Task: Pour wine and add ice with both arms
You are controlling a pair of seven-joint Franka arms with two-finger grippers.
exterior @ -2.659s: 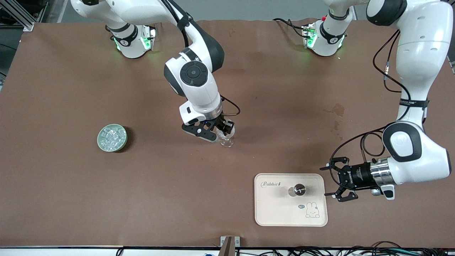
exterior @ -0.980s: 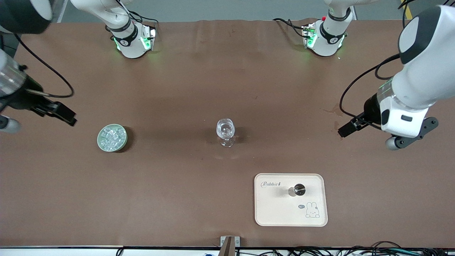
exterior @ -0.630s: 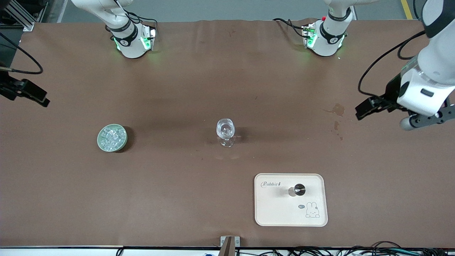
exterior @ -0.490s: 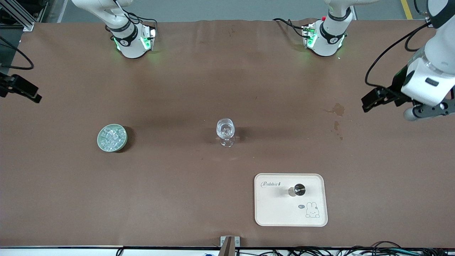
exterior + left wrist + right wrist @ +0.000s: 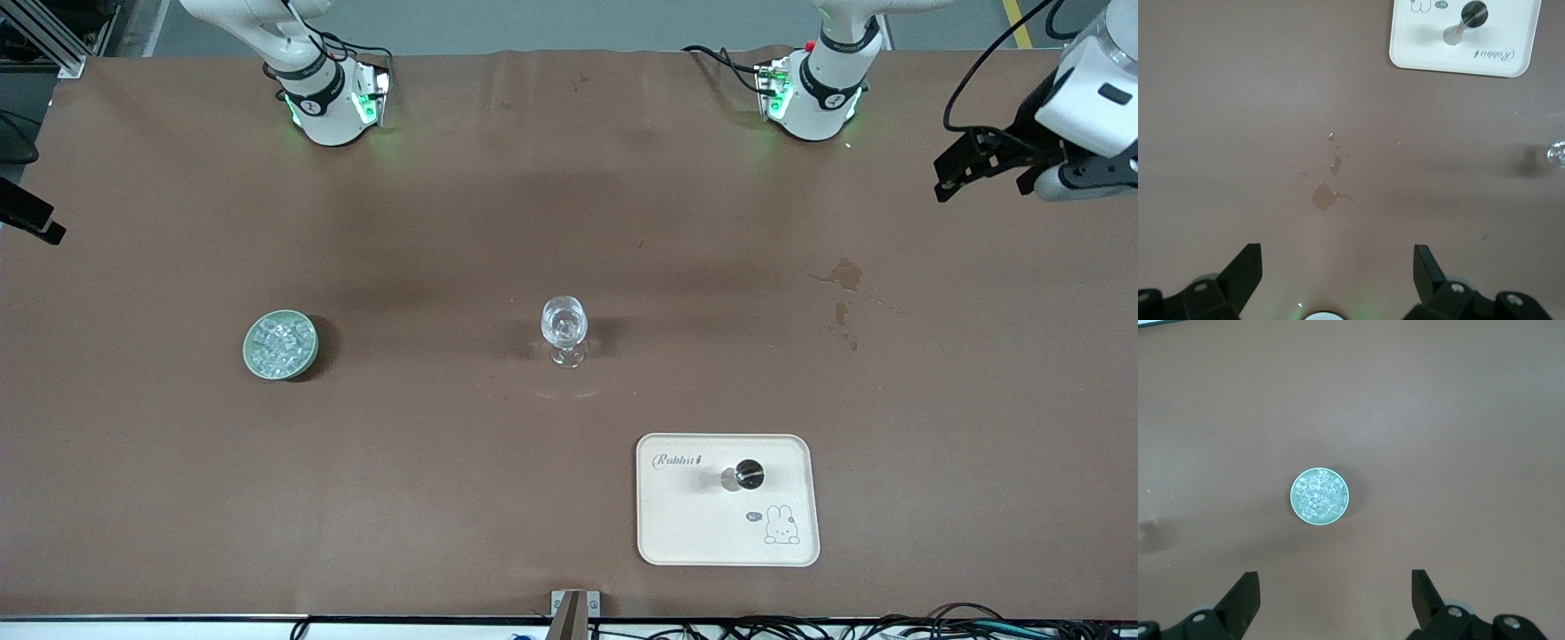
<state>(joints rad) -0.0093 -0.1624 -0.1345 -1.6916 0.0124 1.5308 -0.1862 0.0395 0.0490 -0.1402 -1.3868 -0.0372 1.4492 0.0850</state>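
Observation:
A clear stemmed glass [image 5: 564,329] stands upright at the table's middle, and something clear glints in its bowl. The ice [image 5: 280,342] lies heaped in a small green bowl [image 5: 252,357] toward the right arm's end. It also shows in the right wrist view [image 5: 1319,495]. My right gripper [image 5: 1335,587] is open and empty, high over the table near that bowl, and only a black part of it [image 5: 34,220] shows at the front view's edge. My left gripper [image 5: 1337,263] is open and empty, high over the left arm's end of the table [image 5: 958,171].
A cream tray [image 5: 693,533] with a rabbit print lies nearer the front camera than the glass. A small metal cup [image 5: 743,476] is on it. The tray [image 5: 1418,50] also shows in the left wrist view. Dark stains [image 5: 845,274] mark the brown table.
The right gripper has left the glass and swung out past the ice bowl. The left gripper has moved from beside the tray up toward its own end. The glass stays put.

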